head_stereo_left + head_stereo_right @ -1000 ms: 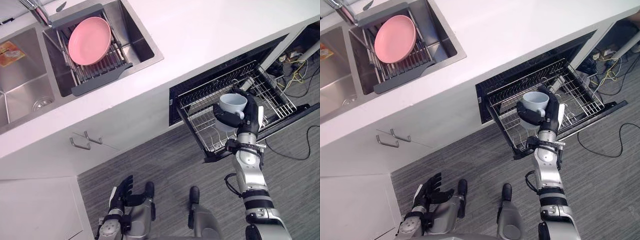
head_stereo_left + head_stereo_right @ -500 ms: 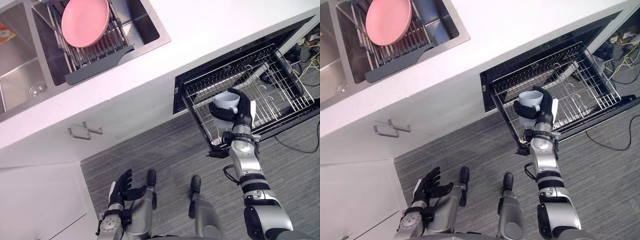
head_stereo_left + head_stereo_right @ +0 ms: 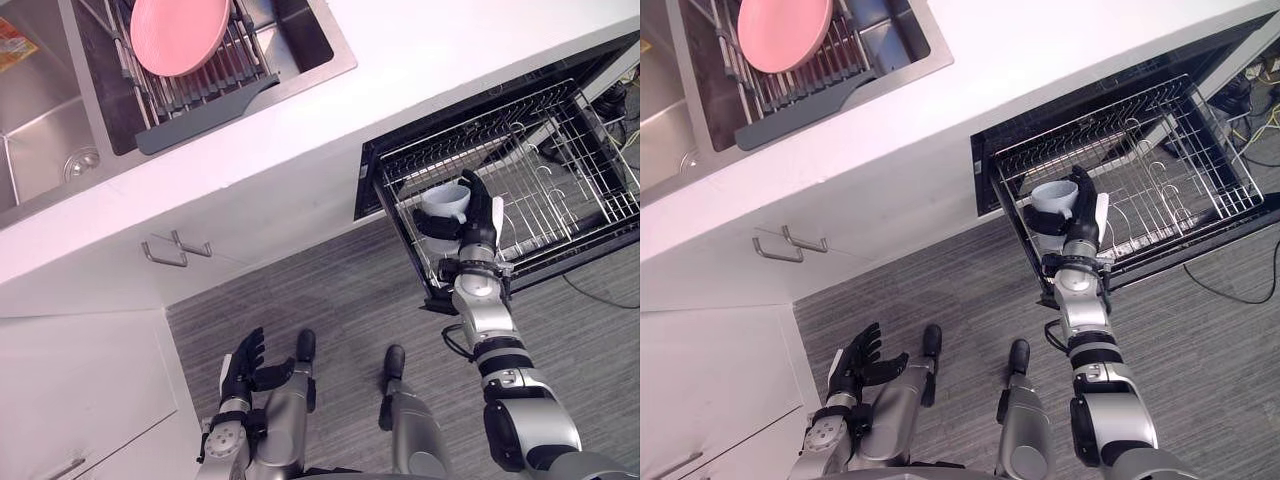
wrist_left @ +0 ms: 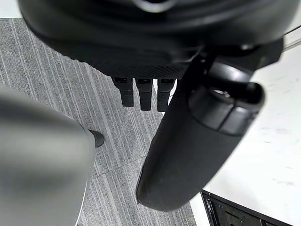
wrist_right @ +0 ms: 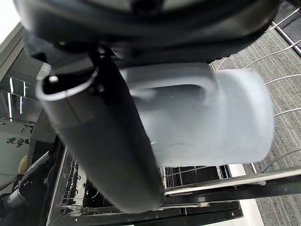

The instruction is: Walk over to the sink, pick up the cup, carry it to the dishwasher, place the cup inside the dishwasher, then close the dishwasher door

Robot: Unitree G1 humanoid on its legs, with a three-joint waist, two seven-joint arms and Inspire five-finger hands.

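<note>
R robot hand point(image 3: 480, 222) is clamped on the cup point(image 3: 444, 203): thumb across the front wall, fingers up the back. Cup is upright, mouth up. Wrist cam agrees: thumb point(image 5: 108, 141) is pressed on the cup body and the handle shows just beside it, so it's a body grip, not a handle grip. Prob chosen so the cup can drop straight down w/o twisting the wrist.

Cup pos: over the pulled-out wire rack point(image 3: 560, 190) of the dishwasher point(image 3: 400, 165), at the rack's near corner on the sink side. Can't tell if the base touches the wires yet. Arm is stretched fwd because the rack hangs out over the floor point(image 3: 330, 300), well off the counter point(image 3: 430, 60).

L robot hand point(image 3: 245, 362) hangs low by the robot's side, fingers point(image 4: 143, 94) straight and loosely spread, holding nothing. It looks parked out of the way.

Pink plate point(image 3: 180, 30) sits in the drainer in the sink point(image 3: 50, 130); not part of this job.

Est. step: placing, roughly 2/3 through. Next needs a lower onto the rack, then let go, pull back, then shut the door. Risks: a release from too high tips the cup on the tines, and the thumb could snag a wire on the way out.
</note>
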